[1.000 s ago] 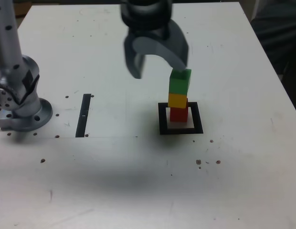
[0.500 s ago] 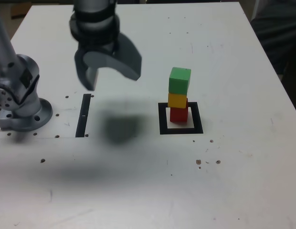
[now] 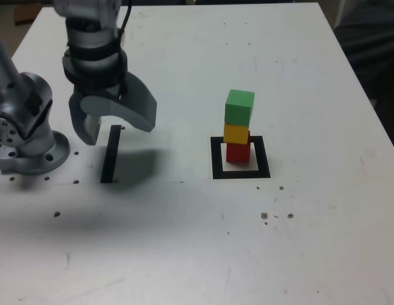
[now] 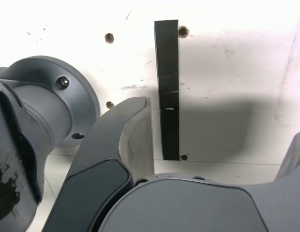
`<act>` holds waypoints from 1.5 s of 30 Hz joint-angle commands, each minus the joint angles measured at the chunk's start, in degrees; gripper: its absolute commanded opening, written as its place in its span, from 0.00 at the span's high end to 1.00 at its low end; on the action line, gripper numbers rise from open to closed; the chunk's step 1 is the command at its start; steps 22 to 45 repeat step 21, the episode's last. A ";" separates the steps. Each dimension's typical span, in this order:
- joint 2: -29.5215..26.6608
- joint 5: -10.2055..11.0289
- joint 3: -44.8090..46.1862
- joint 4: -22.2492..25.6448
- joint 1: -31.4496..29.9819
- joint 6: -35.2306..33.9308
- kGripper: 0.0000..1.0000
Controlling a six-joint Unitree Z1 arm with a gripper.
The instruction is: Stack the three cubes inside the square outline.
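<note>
The three cubes stand in one upright stack in the exterior view: red (image 3: pixel 237 153) at the bottom, yellow (image 3: pixel 236 133) on it, green (image 3: pixel 239 107) on top, turned slightly. The red cube rests on the pale centre of the square outline (image 3: pixel 242 174). My gripper (image 3: pixel 114 130) hangs open and empty well to the exterior view's left of the stack, over the narrow black strip (image 3: pixel 110 154). The wrist view shows my open gripper (image 4: pixel 222 121) with one finger (image 4: pixel 133 128) beside the strip (image 4: pixel 168 87); no cubes appear there.
The arm's round grey base (image 3: pixel 32 136) stands at the exterior view's left, also seen as the base (image 4: pixel 48 104) in the wrist view. The white table (image 3: pixel 184 241) has small dark holes and scuffs. Its right edge runs past a dark area (image 3: pixel 375 44).
The gripper has drawn away from the green cube on top of the stack and swung to the exterior view's left, down over the black strip. The stack has stayed put.
</note>
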 commanded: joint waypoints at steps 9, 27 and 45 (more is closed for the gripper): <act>1.58 -1.16 2.01 -1.14 0.10 0.58 0.00; 1.15 -1.00 2.88 -1.03 0.15 1.30 0.00; 1.15 -1.00 2.88 -1.03 0.15 1.30 0.00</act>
